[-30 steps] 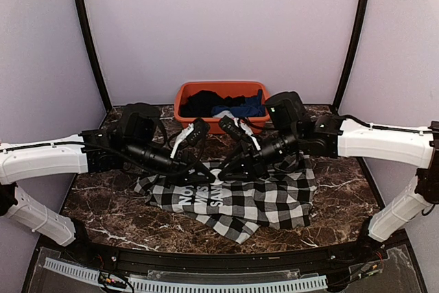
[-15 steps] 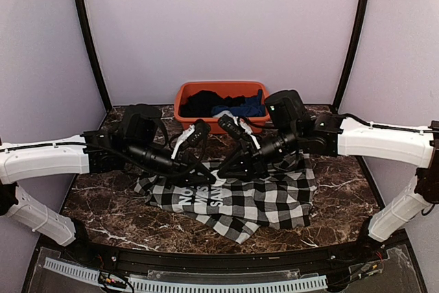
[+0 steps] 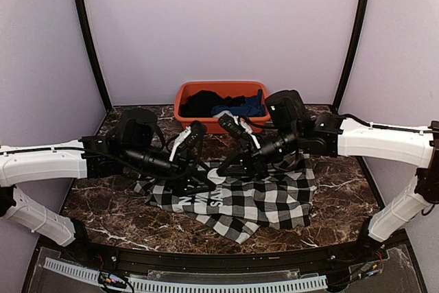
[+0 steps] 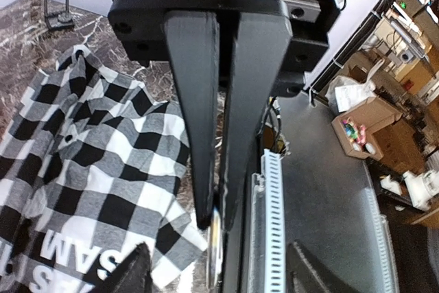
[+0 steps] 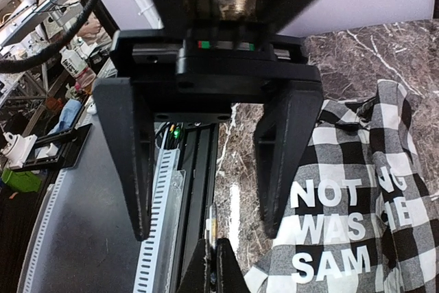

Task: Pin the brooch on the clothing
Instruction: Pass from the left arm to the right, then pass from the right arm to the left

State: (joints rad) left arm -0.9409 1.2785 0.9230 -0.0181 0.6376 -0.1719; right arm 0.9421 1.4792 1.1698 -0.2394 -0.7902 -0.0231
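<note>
The brooch (image 4: 216,241) is a thin silvery piece seen edge-on, and my left gripper (image 4: 218,217) is shut on it just past the clothing's corner. The clothing (image 3: 260,200) is a black-and-white check shirt with white block letters, spread flat on the marble table (image 3: 103,204). My right gripper (image 5: 207,232) is open. In its view, the left gripper's fingertips (image 5: 206,269) hold the brooch (image 5: 211,228) up between its two fingers. From above, the left gripper (image 3: 199,178) and the right gripper (image 3: 223,168) meet tip to tip over the shirt's lettered panel.
An orange bin (image 3: 184,97) at the back holds a black and a blue garment. A white slotted cable tray (image 4: 274,224) runs along the table's near edge. A small black stand (image 4: 58,8) sits on the table beyond the shirt.
Seen from above, the left arm has shifted a little to the left and lower over the shirt. The right arm has barely moved.
</note>
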